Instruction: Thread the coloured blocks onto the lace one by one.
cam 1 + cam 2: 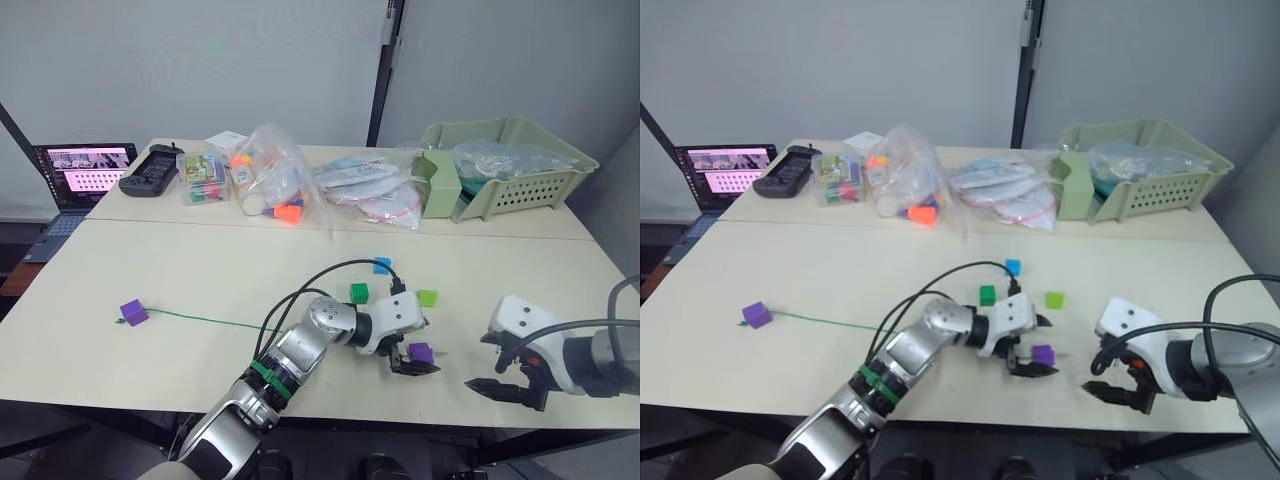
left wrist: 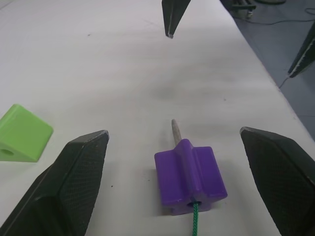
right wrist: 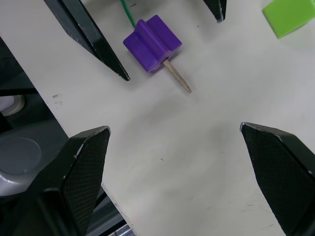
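While the left gripper [image 2: 174,142] stands spread around it, a ridged purple block [image 2: 190,176] lies on the smooth table [image 2: 98,73]. The thin green lace [image 2: 195,221] runs through it, its stiff greyish tip [image 3: 177,76] poking out. The right gripper [image 3: 174,135] gapes wide nearby.

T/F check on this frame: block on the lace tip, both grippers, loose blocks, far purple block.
1. The lace runs through the purple block, its stiff tip poking out. True.
2. The left gripper is shut on that block. False: its fingers stand open either side, not touching it.
3. The right gripper is open, holding nothing. True.
4. The lime green block is already on the lace. False: it lies loose on the table.
5. Another purple block sits at the lace's far end. True.
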